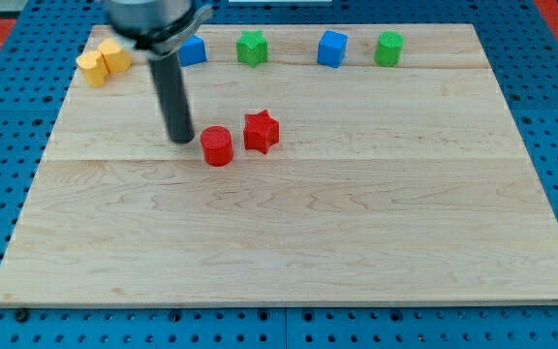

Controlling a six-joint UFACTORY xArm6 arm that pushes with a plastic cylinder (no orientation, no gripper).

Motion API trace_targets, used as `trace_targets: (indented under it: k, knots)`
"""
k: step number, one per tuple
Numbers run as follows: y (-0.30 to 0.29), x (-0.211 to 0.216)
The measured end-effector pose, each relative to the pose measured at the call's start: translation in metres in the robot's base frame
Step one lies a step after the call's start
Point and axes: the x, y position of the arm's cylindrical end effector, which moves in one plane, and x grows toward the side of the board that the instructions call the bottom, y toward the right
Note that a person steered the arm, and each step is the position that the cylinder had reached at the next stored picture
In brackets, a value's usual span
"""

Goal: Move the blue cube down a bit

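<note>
Needs a route for my tip from just left of the red cylinder, in the worktop's upper-left part, round to the top edge. Best to swing wide of the red star and pass between blocks in the top row without clipping the green block or the other green block.

Taking the blue cube to be the one right of centre along the top edge, between the two greens. Worth noting a second blue block further left, partly hidden behind the rod, shape unclear. Should come in behind the cube's far face, centred, then push straight toward the bottom edge, briefly, stopping early.

Appears turned slightly against the worktop's edges, so an off-centre push would likely spin it. No long axis to speak of: equal sides.

No jaws on the tool to spread or pinch; just a bare rod, touching nothing.
</note>
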Motion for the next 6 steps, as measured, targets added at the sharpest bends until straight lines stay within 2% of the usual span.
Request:
trace_targets:
  k: [1,2,3,4,5,6]
  knots:
    - [0.011,0.028]
    - [0.062,0.003]
    - [0.064,0.025]
    - [0.094,0.061]
    - [0.153,0.059]
    - [0.178,0.056]
